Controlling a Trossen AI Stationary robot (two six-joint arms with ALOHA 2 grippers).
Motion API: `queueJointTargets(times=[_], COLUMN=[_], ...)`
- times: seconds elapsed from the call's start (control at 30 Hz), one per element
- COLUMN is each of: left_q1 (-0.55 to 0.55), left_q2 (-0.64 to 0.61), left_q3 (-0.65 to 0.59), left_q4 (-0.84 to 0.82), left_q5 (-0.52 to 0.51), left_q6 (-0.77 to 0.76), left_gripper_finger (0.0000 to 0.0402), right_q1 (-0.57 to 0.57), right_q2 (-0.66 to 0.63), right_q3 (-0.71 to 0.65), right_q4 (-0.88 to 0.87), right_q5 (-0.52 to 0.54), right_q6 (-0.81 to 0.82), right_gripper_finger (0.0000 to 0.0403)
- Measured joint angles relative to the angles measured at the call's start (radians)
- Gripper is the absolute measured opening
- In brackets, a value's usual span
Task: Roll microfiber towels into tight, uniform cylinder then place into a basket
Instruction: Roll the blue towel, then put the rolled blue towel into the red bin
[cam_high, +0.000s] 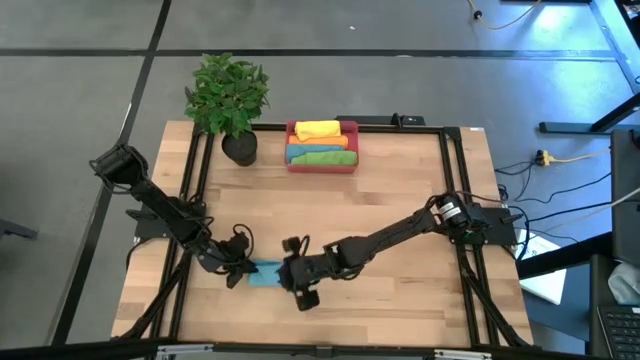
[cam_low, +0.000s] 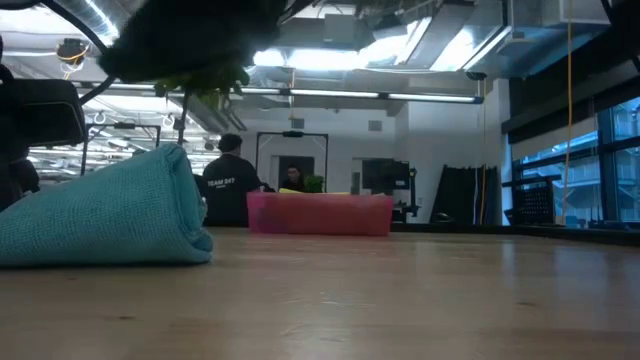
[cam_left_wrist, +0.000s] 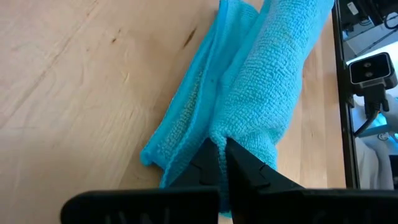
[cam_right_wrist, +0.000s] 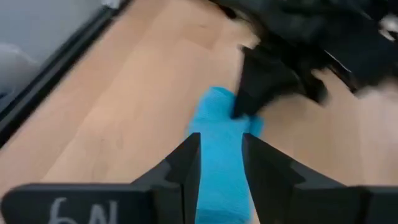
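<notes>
A teal-blue microfiber towel (cam_high: 265, 273) lies rolled on the table near its front edge, with a loose flap (cam_left_wrist: 186, 118) beside the roll. My left gripper (cam_left_wrist: 219, 149) is shut at the roll's left end. My right gripper (cam_right_wrist: 221, 162) is open over the roll's right end, and the towel shows between its fingers from above. In the low view the towel (cam_low: 100, 215) rests on the wood, its right end free. The red-pink basket (cam_high: 322, 147) stands at the far edge and holds yellow, orange, green and teal rolls. My left gripper has its shut fingertips (cam_left_wrist: 239, 163) against the roll's near end (cam_left_wrist: 249, 134). They slant down from the table's left and point along the roll. Some cloth is caught between them. The towel lies on the table.
A potted plant (cam_high: 228, 95) stands at the far left next to the basket. Black rails (cam_high: 452, 190) run along the table's sides. Bare wood (cam_high: 400, 300) lies to the right of the towel. A person (cam_low: 228, 180) stands in the room beyond.
</notes>
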Motion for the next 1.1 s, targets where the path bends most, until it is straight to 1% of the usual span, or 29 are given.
queueJointTargets(times=[0.07, 0.17, 0.43, 0.53, 0.63, 0.7, 0.8, 0.97, 1.1], left_q1=[0.0, 0.0, 0.0, 0.0, 0.0, 0.0, 0.0, 0.0, 0.0], left_q2=[0.0, 0.0, 0.0, 0.001, 0.001, 0.001, 0.001, 0.001, 0.001], left_q3=[0.0, 0.0, -0.001, -0.001, -0.001, -0.001, -0.001, -0.001, -0.001], left_q4=[0.0, 0.0, -0.001, -0.001, -0.002, -0.002, -0.002, -0.002, -0.002], left_q5=[0.0, 0.0, 0.0, 0.0, 0.0, 0.0, 0.001, 0.002, 0.002], left_q6=[0.0, 0.001, 0.001, 0.001, 0.001, 0.001, 0.001, 0.001, 0.002], left_gripper_finger=[0.0, 0.0, 0.0, 0.0, 0.0, 0.0, 0.0, 0.0, 0.0], right_q1=[0.012, 0.027, 0.026, 0.028, 0.035, 0.04, 0.039, 0.032, 0.022], right_q2=[0.016, 0.043, 0.084, 0.099, 0.111, 0.112, 0.112, 0.125, 0.169], right_q3=[-0.001, -0.002, -0.003, -0.002, -0.002, -0.002, -0.002, 0.0, -0.001], right_q4=[0.042, 0.054, 0.057, 0.059, 0.061, 0.061, 0.062, 0.038, 0.026], right_q5=[-0.029, -0.023, 0.01, 0.019, 0.073, 0.109, 0.133, 0.142, 0.133], right_q6=[-0.047, -0.099, -0.106, -0.133, -0.154, -0.16, -0.161, -0.156, -0.153], right_gripper_finger=[0.0122, 0.0143, 0.0259, 0.0285, 0.0288, 0.0283, 0.0273, 0.0267, 0.0267])
